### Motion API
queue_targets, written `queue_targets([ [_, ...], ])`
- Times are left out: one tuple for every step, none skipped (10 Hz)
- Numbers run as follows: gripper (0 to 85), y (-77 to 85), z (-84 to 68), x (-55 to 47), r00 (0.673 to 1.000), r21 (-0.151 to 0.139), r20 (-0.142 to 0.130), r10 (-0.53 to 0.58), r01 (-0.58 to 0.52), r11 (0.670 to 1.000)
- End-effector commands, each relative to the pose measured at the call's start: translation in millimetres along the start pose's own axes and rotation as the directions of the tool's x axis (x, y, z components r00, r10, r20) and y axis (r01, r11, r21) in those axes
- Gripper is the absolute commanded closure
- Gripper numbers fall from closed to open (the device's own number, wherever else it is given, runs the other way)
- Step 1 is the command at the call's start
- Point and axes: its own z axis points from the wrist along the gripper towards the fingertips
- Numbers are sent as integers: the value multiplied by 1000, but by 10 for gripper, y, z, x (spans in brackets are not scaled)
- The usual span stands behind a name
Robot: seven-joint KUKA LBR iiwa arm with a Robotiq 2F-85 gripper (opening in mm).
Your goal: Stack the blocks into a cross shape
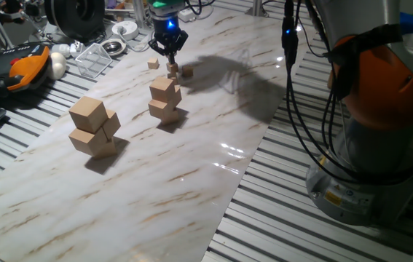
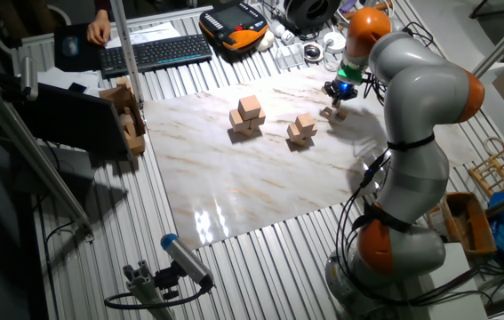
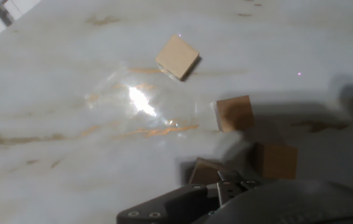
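Observation:
Several tiny tan blocks lie at the far end of the marble board. One block sits apart from the others. Two more lie close together, one of them seen as. Another block sits right at my fingertips, partly hidden by them. My gripper hangs just above this cluster, pointing down. Whether its jaws touch or hold that block is unclear.
A stack of medium cubes and a stack of large cubes stand mid-board. A clear plastic box, a teach pendant and cables crowd the far left. The arm's base stands to the right.

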Motion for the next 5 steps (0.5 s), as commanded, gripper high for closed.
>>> queue_targets([
  [850,1,1,1,1000,3,-4,-4,4,1000],
  [850,1,1,1,1000,3,-4,-7,7,1000],
  [850,1,1,1,1000,4,-5,-9,9,1000],
  [850,1,1,1,1000,4,-5,-9,9,1000],
  [850,1,1,1,1000,11,-4,-15,15,1000],
])
